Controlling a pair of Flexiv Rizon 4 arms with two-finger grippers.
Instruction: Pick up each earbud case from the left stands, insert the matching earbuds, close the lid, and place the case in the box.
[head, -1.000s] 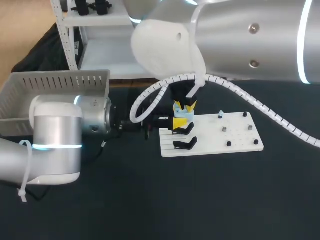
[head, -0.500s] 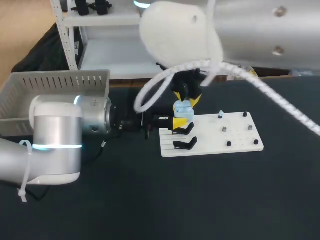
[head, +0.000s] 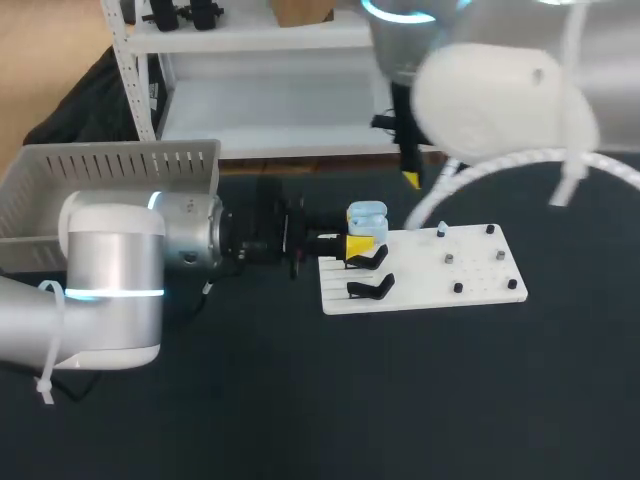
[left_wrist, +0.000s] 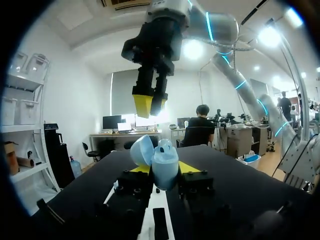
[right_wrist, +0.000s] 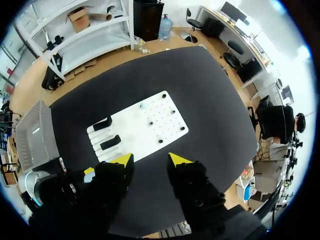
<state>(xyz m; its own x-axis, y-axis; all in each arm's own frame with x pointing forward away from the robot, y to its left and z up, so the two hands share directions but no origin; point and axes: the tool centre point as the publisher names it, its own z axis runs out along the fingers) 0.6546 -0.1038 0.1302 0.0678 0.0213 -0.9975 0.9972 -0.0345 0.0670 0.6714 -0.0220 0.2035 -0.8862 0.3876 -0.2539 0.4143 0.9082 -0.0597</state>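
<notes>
In the head view, the earbud case (head: 367, 215) is held, lid open, by the left gripper (head: 357, 246) over the left edge of the white board (head: 420, 285), just above the black stands (head: 369, 288). The box (head: 110, 165) sits at the bench's far left corner, and the right gripper (head: 411, 180) hangs beyond the board's far edge. In the left wrist view, the case is clamped between the yellow tips, so a weak hold could let it tilt under pressing. In the right wrist view, the right fingers (right_wrist: 122, 160) are spread around nothing. The small pieces (head: 449, 259) on the board cannot be told as earbuds, so a misjudged descent could scatter them.
</notes>
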